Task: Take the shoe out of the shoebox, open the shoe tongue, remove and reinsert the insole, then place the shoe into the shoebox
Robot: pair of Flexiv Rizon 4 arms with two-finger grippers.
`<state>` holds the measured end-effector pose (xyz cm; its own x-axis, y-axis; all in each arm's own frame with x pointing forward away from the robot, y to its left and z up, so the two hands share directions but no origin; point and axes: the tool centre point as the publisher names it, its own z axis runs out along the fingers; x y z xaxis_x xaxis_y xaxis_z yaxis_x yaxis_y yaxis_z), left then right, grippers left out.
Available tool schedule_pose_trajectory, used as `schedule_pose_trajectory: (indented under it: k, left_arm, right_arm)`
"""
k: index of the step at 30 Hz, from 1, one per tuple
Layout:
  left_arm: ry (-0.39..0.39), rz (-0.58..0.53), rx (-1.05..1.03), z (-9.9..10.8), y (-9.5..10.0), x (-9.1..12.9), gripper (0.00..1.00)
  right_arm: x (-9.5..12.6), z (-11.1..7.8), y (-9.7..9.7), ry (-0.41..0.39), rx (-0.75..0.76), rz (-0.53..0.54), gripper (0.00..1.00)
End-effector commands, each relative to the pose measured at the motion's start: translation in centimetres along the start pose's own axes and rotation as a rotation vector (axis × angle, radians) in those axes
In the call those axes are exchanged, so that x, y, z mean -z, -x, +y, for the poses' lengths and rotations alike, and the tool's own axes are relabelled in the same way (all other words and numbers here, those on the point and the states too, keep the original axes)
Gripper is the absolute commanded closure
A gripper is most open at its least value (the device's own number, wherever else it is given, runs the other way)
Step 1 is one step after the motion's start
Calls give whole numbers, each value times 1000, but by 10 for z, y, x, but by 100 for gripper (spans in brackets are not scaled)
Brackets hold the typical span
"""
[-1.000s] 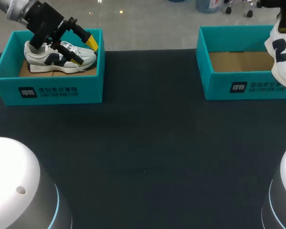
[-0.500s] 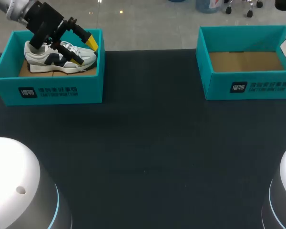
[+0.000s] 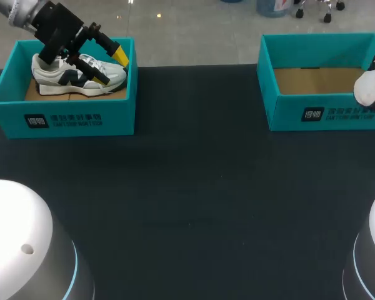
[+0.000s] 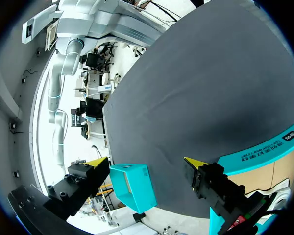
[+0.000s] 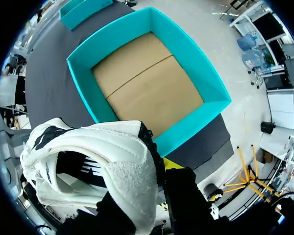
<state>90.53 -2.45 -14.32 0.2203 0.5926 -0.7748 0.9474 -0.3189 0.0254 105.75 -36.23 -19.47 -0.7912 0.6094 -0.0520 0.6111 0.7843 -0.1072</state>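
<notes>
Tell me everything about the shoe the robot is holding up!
The shoe is a white sneaker with dark navy side patches and a soft, fuzzy-looking padded rim. The right gripper is shut on that rim, holding it in the air, toe lowest, near the right end of the open teal right box.

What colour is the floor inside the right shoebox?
Brown cardboard; the right shoebox shows best in the right wrist view.

A black label with white characters, along with print fronts the left shoebox (image 3: pixel 115 122) and the right shoebox (image 3: pixel 344 116) — none legible.
</notes>
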Motion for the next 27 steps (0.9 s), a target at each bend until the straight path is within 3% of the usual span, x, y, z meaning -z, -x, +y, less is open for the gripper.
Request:
schedule_pose_trajectory:
  k: [1, 18, 21, 27]
  left_arm:
    - [0, 4, 0, -1, 0, 1, 0]
    - [0, 4, 0, -1, 0, 1, 0]
    - [0, 4, 0, -1, 0, 1, 0]
    - [0, 4, 0, -1, 0, 1, 0]
  right_arm:
    - [0, -5, 1, 158, -859, 135, 100]
    - [0, -5, 1, 158, -859, 135, 100]
    - [1, 3, -5, 177, -1022, 79, 100]
    - [-1, 4, -16, 85, -1147, -143, 100]
